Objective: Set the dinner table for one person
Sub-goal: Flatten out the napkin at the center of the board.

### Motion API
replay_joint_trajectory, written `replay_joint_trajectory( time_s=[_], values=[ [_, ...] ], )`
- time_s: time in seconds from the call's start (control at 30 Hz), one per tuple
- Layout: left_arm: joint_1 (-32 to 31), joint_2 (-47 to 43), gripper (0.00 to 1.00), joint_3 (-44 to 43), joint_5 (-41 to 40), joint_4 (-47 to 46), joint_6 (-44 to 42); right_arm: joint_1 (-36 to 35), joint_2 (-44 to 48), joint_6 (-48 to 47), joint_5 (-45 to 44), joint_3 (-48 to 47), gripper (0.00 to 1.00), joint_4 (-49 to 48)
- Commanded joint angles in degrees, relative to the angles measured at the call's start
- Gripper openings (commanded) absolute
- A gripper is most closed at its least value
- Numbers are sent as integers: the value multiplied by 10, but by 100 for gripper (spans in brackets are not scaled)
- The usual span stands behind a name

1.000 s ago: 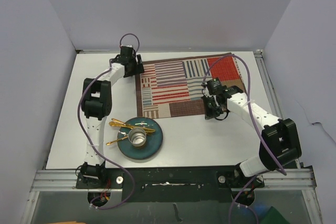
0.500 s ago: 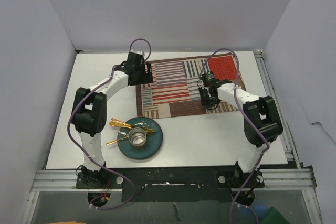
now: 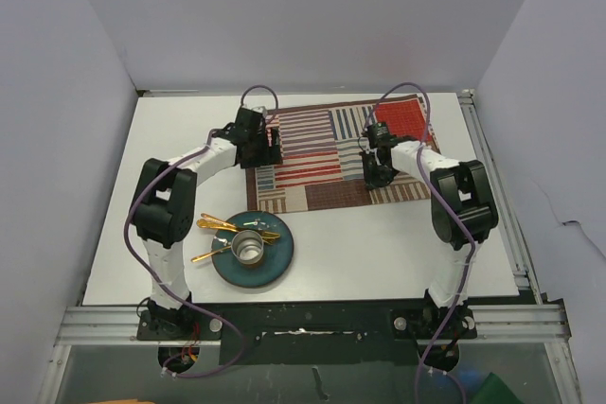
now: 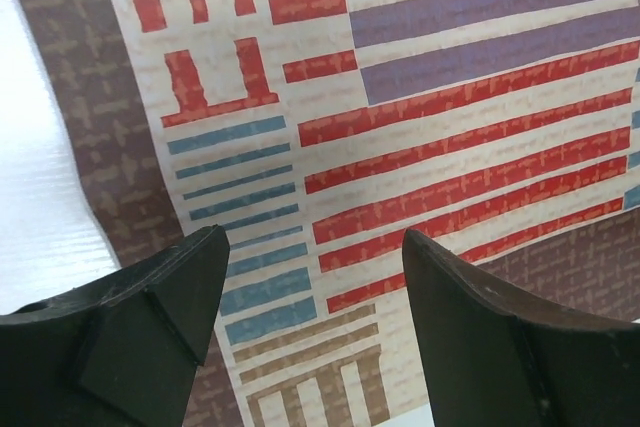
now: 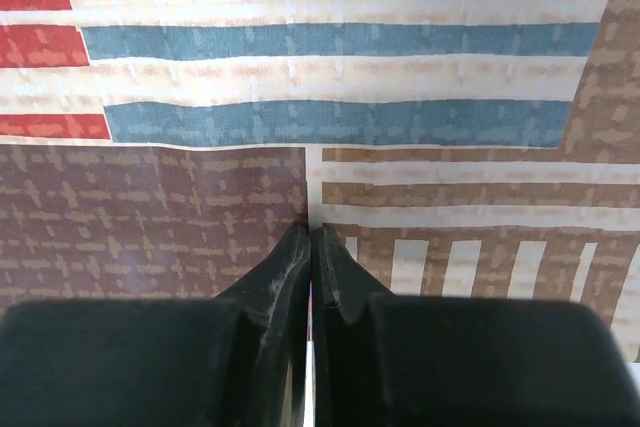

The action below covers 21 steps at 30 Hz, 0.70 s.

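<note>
The white dinner table [image 3: 379, 253] carries a striped patchwork placemat [image 3: 322, 153] at its far middle. My left gripper [image 3: 269, 149] hovers over the mat's left part. In the left wrist view the left gripper [image 4: 315, 282] is open and empty, with the mat's stripes [image 4: 420, 137] between the fingers and bare table [image 4: 30, 197] at the left. My right gripper [image 3: 375, 173] is over the mat's right part. In the right wrist view the right gripper [image 5: 310, 235] is shut, with its tips down at the cloth [image 5: 330, 97] and nothing visibly held.
A teal plate [image 3: 279, 257] sits at the near left of the table with a metal cup [image 3: 249, 249] and gold cutlery [image 3: 220, 225] on it. Aluminium rails [image 3: 303, 322] run along the near edge, and grey walls enclose the far and side edges.
Both arms have folded inward. The left gripper moved right from the mat's far left corner onto the mat. The right gripper moved a little farther back and left over the mat.
</note>
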<state>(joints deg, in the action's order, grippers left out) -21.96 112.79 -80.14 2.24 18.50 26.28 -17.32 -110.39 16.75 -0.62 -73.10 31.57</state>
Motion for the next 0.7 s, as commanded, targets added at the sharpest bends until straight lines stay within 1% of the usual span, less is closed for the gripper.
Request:
replay_joint_trajectory(
  time_s=[0.0, 0.3, 0.4, 0.67],
  values=[
    [-1, 11, 71, -15, 15, -39, 5, -30, -58, 11, 69, 1, 0, -41],
    [-1, 14, 70, -13, 9, -35, 3, -92, -86, 23, 74, -45, 0, -28],
    [-1, 11, 70, -12, 8, -34, 2, -98, -91, 22, 60, -55, 0, -17],
    [-1, 2, 70, -9, 3, -35, 1, -97, -86, 21, 38, -34, 0, -16]
  ],
)
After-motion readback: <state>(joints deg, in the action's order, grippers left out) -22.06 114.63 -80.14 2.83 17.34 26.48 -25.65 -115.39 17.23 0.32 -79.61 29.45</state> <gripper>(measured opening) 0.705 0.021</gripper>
